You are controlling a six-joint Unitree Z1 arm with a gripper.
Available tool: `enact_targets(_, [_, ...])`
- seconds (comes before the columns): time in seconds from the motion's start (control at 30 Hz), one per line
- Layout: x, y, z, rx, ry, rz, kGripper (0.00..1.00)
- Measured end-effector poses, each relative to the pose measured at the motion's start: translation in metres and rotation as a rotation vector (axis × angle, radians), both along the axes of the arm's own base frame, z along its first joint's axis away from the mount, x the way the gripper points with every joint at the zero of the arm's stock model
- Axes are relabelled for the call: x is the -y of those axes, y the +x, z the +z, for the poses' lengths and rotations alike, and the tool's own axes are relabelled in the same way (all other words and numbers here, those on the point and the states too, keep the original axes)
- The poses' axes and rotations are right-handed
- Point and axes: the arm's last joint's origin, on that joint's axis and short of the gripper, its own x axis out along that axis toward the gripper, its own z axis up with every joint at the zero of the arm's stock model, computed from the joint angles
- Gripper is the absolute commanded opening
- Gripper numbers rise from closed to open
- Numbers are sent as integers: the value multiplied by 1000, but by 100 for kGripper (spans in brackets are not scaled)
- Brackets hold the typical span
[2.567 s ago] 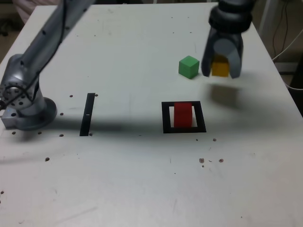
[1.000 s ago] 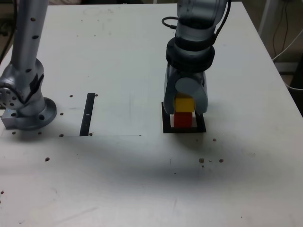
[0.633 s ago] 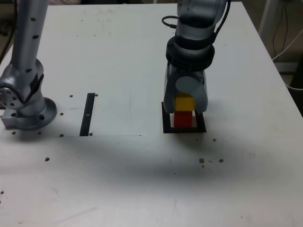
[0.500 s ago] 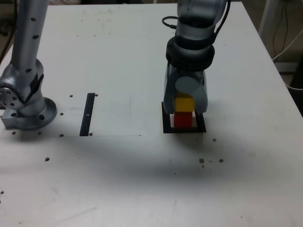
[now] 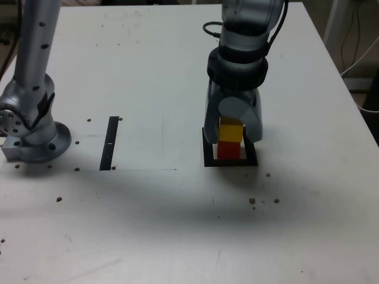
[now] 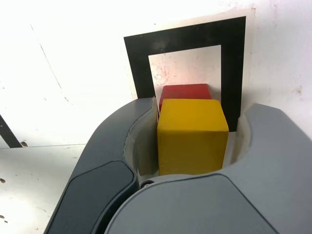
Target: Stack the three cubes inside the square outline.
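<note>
Yellow cube (image 6: 192,139) atop red cube (image 6: 185,91)

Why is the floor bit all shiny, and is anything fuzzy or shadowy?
Exterior view: pale glare on the lower tabletop, a soft grey shadow band below the black square. Wrist view: white tabletop very bright, yellow cube crisp.
</note>
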Motion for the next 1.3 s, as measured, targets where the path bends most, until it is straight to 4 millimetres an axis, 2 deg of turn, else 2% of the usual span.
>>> enact_targets(0.43, [-2, -3, 2, -14, 24, -2, 99])
enact_targets(0.6, [-11, -15, 28, 34, 47, 16, 99])
enact_targets(0.7, [-20, -18, 35, 24, 58, 31, 99])
enact_targets(0.8, [-34, -14, 42, 37, 59, 16, 99])
enact_targets(0.9, [-56, -11, 47, 46, 60, 4, 99])
enact_targets(1.17, [-120, 0, 45, 18, 76, -62, 99])
enact_targets(1.3, [-149, 4, 37, -27, 106, -125, 99])
